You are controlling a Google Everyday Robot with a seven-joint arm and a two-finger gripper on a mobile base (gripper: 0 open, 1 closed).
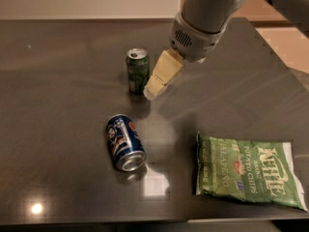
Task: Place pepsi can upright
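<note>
The pepsi can, dark blue with a red-and-white logo, lies on its side on the dark table, its silver end facing the front. My gripper, with cream-coloured fingers, hangs from the grey arm above the table, just right of an upright green soda can. It is behind the pepsi can and apart from it, holding nothing that I can see.
A green bag of Kettle jalapeño chips lies flat at the front right. The table's front edge runs along the bottom and its right edge slants away at the far right.
</note>
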